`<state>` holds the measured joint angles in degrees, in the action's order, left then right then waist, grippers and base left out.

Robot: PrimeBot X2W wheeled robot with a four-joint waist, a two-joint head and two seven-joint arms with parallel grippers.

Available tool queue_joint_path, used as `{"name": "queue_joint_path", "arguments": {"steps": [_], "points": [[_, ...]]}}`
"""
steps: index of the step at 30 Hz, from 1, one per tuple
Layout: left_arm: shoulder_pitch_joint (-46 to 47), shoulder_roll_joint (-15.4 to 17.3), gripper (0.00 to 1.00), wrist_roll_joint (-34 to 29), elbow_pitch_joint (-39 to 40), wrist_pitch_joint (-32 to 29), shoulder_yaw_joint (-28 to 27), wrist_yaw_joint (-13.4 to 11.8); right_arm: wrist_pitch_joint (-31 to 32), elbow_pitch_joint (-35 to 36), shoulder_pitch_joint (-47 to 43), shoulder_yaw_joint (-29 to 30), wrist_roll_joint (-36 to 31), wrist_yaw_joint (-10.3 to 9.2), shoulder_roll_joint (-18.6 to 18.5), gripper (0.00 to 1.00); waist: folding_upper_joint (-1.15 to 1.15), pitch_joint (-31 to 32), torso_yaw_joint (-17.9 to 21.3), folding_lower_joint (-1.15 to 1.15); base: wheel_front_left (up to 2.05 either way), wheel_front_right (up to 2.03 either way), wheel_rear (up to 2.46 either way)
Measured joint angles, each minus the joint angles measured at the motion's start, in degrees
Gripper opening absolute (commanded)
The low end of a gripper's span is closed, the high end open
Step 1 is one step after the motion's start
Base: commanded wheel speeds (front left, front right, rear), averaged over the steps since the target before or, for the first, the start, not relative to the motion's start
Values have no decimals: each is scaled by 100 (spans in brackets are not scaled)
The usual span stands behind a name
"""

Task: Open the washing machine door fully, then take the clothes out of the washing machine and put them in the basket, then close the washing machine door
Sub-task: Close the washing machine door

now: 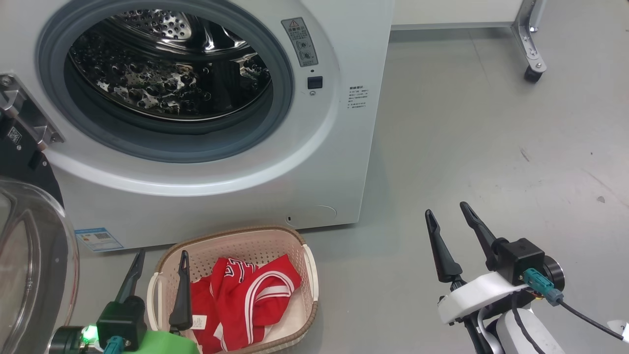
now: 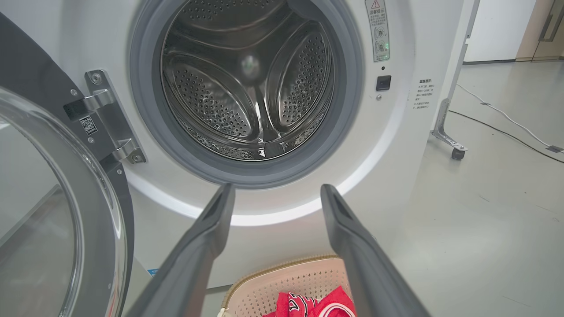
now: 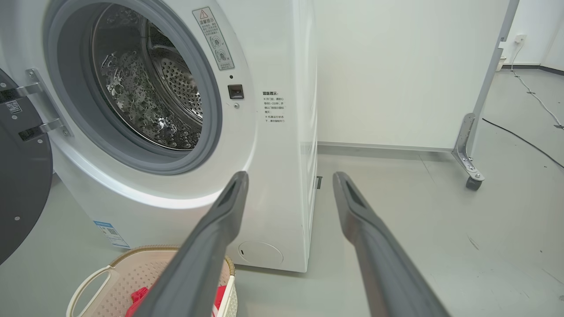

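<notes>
Washing machine (image 1: 324, 162) fills ten to twelve o'clock of the head view, its door (image 1: 29, 255) swung wide at nine o'clock so the bare drum (image 1: 167, 83) is reachable. At seven o'clock the cream basket (image 1: 275, 231) sits close below the drum, likely for a short drop, holding the crumpled red, white-striped clothes (image 1: 241, 295). Left gripper (image 1: 163, 255) at eight and right gripper (image 1: 446, 209) at four both have fingers spread, holding nothing; loading the clothes and closing the door seem left.

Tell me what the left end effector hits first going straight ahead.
The left end effector would probably meet the washing machine on its white front below the drum opening; depth is unclear.
</notes>
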<state>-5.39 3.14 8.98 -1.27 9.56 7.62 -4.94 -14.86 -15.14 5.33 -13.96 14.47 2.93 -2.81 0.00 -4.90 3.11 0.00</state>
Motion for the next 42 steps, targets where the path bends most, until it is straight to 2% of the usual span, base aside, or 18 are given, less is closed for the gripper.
{"name": "queue_joint_path", "arguments": {"steps": [24, 42], "points": [[-76, 8, 100, 0, 176, -143, 83, -7, 0, 30, -1, 12, 0, 2, 0, 100, 0, -19, -12, 0, -90, 94, -4], [-79, 24, 100, 0, 215, -143, 101, -7, 0, 30, 0, 30, 0, 3, 0, 100, 0, -20, -35, 0, -23, 23, 0]]}}
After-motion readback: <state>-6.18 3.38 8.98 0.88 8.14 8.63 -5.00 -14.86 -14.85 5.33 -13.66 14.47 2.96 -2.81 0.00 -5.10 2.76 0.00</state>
